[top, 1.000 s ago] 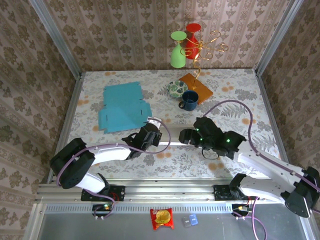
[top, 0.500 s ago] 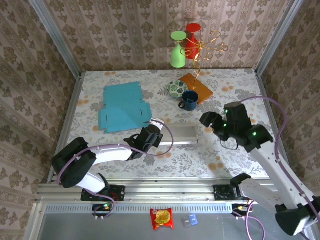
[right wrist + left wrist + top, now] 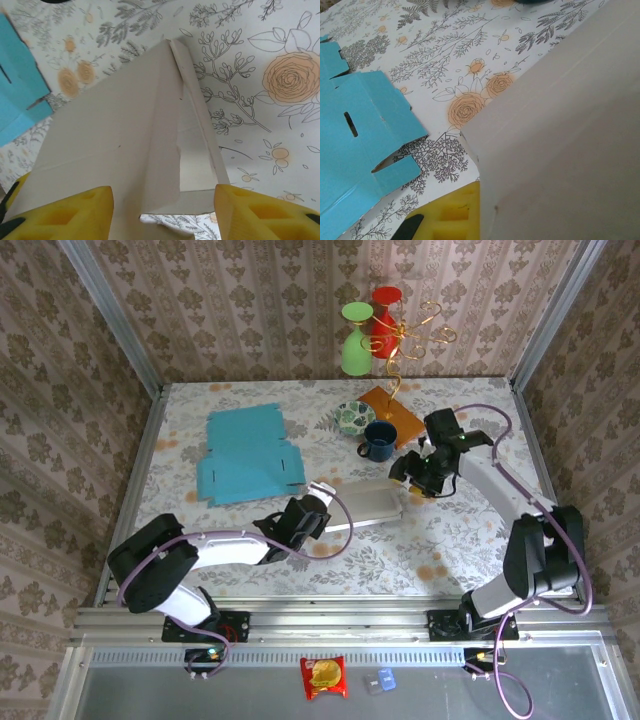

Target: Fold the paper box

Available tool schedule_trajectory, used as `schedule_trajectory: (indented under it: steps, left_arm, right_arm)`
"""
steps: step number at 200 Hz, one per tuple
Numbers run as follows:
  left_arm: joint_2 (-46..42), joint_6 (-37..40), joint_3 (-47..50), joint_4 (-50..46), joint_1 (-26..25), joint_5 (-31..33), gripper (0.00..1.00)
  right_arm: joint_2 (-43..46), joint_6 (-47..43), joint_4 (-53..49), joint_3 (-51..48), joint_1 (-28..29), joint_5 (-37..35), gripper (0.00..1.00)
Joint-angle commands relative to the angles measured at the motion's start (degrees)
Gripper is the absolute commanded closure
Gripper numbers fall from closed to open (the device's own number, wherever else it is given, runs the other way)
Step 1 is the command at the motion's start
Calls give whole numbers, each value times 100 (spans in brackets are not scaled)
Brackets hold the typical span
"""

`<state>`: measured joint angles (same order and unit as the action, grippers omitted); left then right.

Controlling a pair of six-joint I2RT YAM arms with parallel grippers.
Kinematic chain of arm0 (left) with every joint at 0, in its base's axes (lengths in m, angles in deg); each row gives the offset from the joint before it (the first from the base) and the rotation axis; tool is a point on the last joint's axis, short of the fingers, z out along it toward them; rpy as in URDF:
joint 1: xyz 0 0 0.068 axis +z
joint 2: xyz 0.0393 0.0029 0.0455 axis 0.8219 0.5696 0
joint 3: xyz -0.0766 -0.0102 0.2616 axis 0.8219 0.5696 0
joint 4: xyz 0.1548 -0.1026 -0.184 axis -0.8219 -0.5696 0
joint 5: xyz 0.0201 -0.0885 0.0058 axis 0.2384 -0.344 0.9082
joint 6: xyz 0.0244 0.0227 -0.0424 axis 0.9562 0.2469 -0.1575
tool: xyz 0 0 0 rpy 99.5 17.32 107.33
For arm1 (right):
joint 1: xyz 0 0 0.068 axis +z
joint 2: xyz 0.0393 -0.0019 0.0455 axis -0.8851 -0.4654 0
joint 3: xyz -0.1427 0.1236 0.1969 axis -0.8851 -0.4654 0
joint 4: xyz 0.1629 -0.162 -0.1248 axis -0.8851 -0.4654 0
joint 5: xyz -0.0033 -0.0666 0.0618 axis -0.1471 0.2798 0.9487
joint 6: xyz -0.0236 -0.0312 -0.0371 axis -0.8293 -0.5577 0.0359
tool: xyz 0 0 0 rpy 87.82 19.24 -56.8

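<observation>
Two grippers meet at the grey paper box (image 3: pixel 365 508), which sits just on the arms' side of the blue mug (image 3: pixel 379 439). The left gripper (image 3: pixel 316 502), nearer and left of the mug, is pinched tight on the box's end. The right gripper (image 3: pixel 405 478), just right of the mug, holds its yellow pads (image 3: pixel 65 212) apart astride the other end. Whether they press on it is unclear.

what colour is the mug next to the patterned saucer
Dark blue; the mug shows best in the top external view.
</observation>
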<state>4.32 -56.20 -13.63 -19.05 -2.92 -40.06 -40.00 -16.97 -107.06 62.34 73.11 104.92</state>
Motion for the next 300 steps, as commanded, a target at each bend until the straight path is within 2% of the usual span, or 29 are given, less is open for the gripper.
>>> schedule_trajectory:
  steps: [1, 46, 65, 99, 152, 175, 219, 242, 256, 280, 289, 300]
  left_arm:
    - [187, 217, 16, -106, -76, 173, 100]
    - [304, 251, -47, -60, -107, 235, 100]
    - [322, 219, -75, -83, -113, 161, 90]
    - [200, -4, -45, -198, -146, -141, 66]
    - [-596, -439, 335, -538, -376, -467, 40]
    - [-1136, -671, 545, -722, -515, -818, 36]
    - [-2521, -1374, 1165, -845, -589, -1765, 35]
    - [-3389, -1641, 1108, -1527, -634, -1975, 32]
    - [-3906, -1810, 817, -2234, -615, -1730, 33]
    - [-4457, -2510, 168, -3315, -124, -1254, 31]
    - [-4439, -2827, -77, -3660, 301, -1386, 32]
    - [-4243, -3263, -376, -4049, 989, -1835, 35]
  right_arm:
    - [-138, -454, 3, 135, -1, 247, 45]
    - [-286, -525, 270, -52, 98, 362, 52]
    - [-235, -445, 415, -210, 136, 364, 53]
    - [-141, -271, 728, -501, 187, 361, 54]
    - [89, 24, 1029, -813, 328, 258, 57]
    - [130, 66, 1086, -894, 342, 212, 57]
    - [64, 66, 1148, -893, 428, 154, 57]
    - [27, 41, 1139, -868, 463, 107, 57]
    - [2, 14, 1122, -853, 480, 87, 57]
    - [-8, -47, 1084, -827, 503, 46, 57]
    - [-19, -62, 1078, -834, 502, 28, 57]
    - [-20, -87, 1078, -834, 497, 19, 56]
